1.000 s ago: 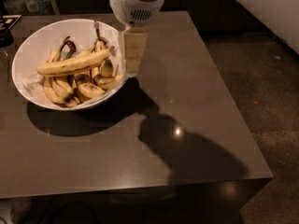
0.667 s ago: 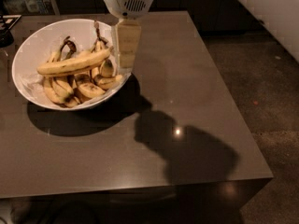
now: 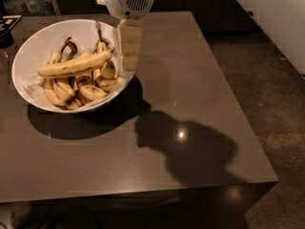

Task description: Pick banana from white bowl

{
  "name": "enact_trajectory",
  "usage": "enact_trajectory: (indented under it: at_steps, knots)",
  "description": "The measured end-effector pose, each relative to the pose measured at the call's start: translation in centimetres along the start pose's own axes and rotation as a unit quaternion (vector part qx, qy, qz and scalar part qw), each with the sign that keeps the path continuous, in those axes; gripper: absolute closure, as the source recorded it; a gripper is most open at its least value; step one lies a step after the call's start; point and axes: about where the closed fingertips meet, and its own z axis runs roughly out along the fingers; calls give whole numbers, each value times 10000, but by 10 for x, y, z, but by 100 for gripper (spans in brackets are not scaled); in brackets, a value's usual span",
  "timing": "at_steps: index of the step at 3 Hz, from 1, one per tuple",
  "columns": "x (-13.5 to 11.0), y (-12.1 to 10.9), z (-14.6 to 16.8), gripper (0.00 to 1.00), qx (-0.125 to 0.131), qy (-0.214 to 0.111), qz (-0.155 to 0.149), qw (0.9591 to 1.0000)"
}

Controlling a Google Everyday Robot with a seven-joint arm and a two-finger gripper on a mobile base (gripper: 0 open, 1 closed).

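The white bowl sits at the table's back left, lined with crumpled white paper. The banana, long, nearly straight and yellow, lies across the top of the pile, stem end up to the right. Several shorter curved bananas with dark blotches lie under it. My gripper hangs from the white wrist over the bowl's right rim, just right of the banana's stem end and apart from it.
The bowl stands on a dark grey table. The arm's shadow falls on the table's front right. The table's right edge drops to a speckled floor. Dark items stand at the far left.
The gripper has moved left, from beside the bowl's right rim to over the rim, nearer the banana's stem end. The bananas have not moved.
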Motion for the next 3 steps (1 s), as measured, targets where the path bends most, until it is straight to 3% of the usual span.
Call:
enact_trajectory:
  at_steps: [1,3]
  knots:
    - [-6,0,18,0,-37,-54,78,9999]
    - [-10,-9,58,0,-405,137,228,9988]
